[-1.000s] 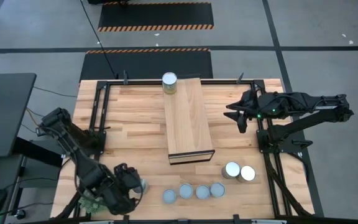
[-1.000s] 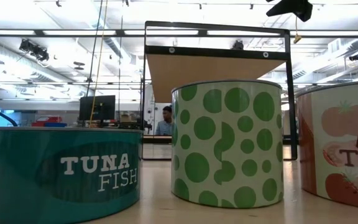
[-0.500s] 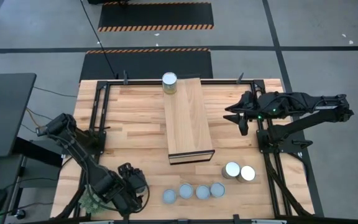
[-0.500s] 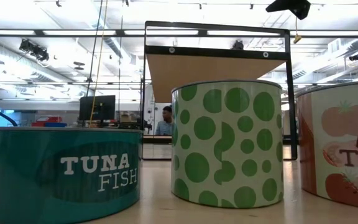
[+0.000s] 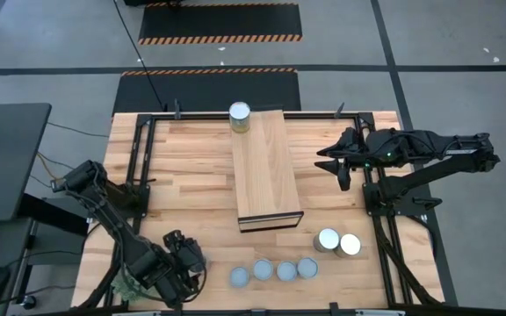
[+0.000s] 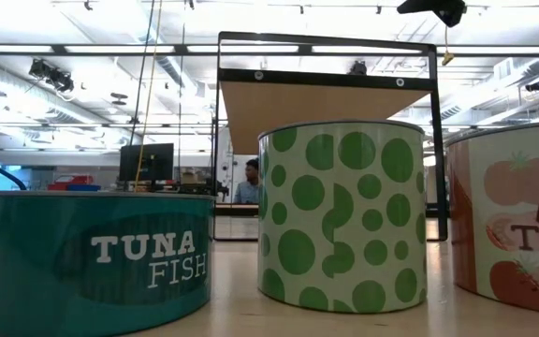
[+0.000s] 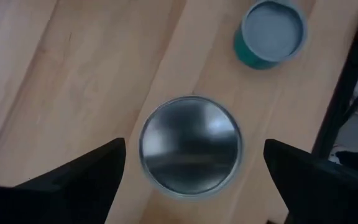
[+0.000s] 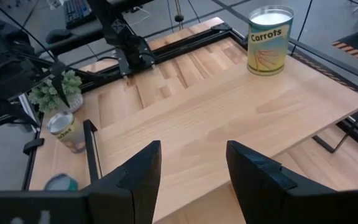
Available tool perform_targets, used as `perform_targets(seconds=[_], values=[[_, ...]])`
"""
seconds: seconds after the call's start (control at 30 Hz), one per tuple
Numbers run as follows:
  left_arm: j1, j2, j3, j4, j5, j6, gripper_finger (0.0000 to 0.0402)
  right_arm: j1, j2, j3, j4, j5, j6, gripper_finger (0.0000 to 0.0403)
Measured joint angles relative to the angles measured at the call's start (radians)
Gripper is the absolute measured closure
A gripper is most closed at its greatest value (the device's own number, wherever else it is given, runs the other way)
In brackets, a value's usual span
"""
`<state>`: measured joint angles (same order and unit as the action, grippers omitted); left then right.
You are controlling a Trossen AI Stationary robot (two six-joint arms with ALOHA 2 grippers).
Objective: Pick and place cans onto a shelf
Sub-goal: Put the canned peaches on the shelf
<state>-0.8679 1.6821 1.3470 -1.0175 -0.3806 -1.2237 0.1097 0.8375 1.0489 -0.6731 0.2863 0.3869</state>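
Observation:
My left gripper [image 5: 183,261] hangs open over the table's near left corner. In its wrist view [image 7: 194,146] its fingers stand on either side of a silvery can [image 7: 190,146] that stands upright on the table, without touching it. My right gripper [image 5: 332,164] is open and empty above the table, right of the shelf [image 5: 266,167]. It also shows in its own wrist view [image 8: 191,158]. A carrots can [image 5: 240,115] stands on the shelf's far end [image 8: 269,38]. Several blue-grey cans [image 5: 274,270] and two bright cans [image 5: 339,241] stand near the near edge.
A green plant ball [image 5: 128,285] sits at the near left corner beside my left gripper. A teal can [image 7: 271,34] stands close to the can under the left gripper. In the low view a tuna can [image 6: 96,262] and a green-dotted can [image 6: 342,215] stand in front of the shelf [image 6: 326,98].
My left gripper has come down a little and turned slightly and now covers the can that showed beside it in the high view.

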Motion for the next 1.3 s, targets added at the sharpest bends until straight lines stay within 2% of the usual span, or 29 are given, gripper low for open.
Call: perform_targets(seconds=[0.17, 0.33, 0.5, 0.6, 0.67, 1.3], values=[[0.016, -0.007, -0.001, -0.068, -0.003, -0.051, 0.0016, 0.0, 0.0, 0.0, 0.01, 0.0, 0.0, 0.0213], [0.046, -0.039, -0.041, -0.091, -0.001, -0.103, 0.0036, 0.0, 0.0, 0.0, 0.033, 0.0, -0.02, 0.0213], [0.059, -0.133, -0.195, 0.062, 0.026, -0.202, 0.0054, -0.001, 0.0, 0.0, 0.062, 0.0, -0.03, 0.0213], [0.057, -0.187, -0.265, 0.184, 0.061, -0.193, 0.0064, -0.001, 0.0, 0.0, 0.063, 0.0, -0.023, 0.0213], [0.063, -0.197, -0.28, 0.187, 0.099, -0.179, 0.0074, -0.001, 0.0, 0.0, 0.066, -0.001, -0.016, 0.0213], [0.098, -0.158, -0.277, 0.191, 0.154, -0.134, 0.0243, -0.001, 0.0, 0.0, 0.108, -0.001, 0.005, 0.0213]])
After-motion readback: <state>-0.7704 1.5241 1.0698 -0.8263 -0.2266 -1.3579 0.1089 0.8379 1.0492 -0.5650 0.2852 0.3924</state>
